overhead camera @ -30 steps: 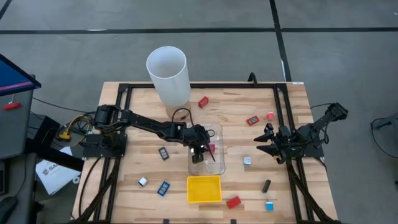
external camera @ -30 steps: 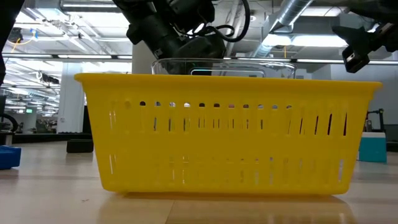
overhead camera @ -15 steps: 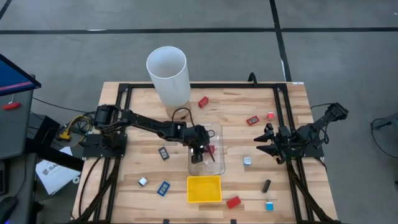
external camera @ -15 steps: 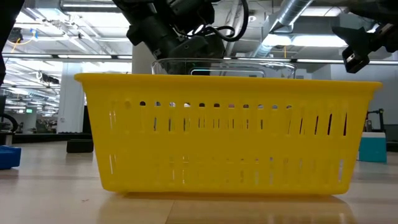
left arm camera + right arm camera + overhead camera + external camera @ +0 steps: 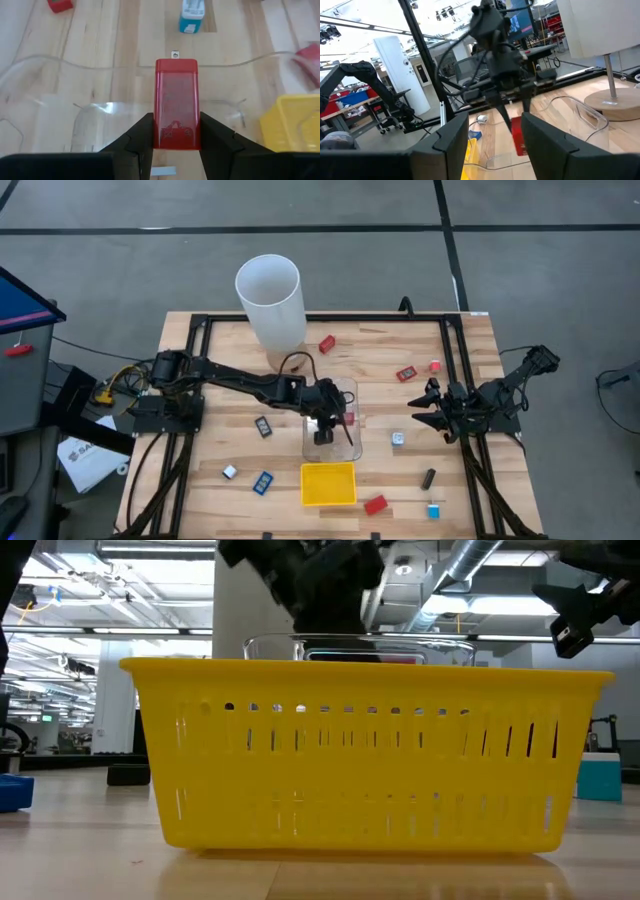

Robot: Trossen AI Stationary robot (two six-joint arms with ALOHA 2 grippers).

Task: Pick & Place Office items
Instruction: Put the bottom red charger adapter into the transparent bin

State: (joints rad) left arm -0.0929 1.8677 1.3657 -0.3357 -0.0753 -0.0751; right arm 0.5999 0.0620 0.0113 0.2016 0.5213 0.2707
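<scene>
Overhead, left tool (image 5: pixel 175 131) pinching red block (image 5: pixel 176 103) above clear bin (image 5: pixel 345 388); wood table (image 5: pixel 222 370); right tool (image 5: pixel 422 408) spread.

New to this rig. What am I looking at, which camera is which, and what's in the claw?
Two dark robot arms work at a wooden table. The high view looks straight down, the low view sits at table height behind the yellow tray, and each wrist view looks out past that arm's own fingers. The left gripper hangs over the clear bin, shut on a red block. The right gripper waits open at the table's right side. Small office items lie scattered on the wood, such as a red piece by the tray. A tall white cylinder stands at the far edge.
</scene>
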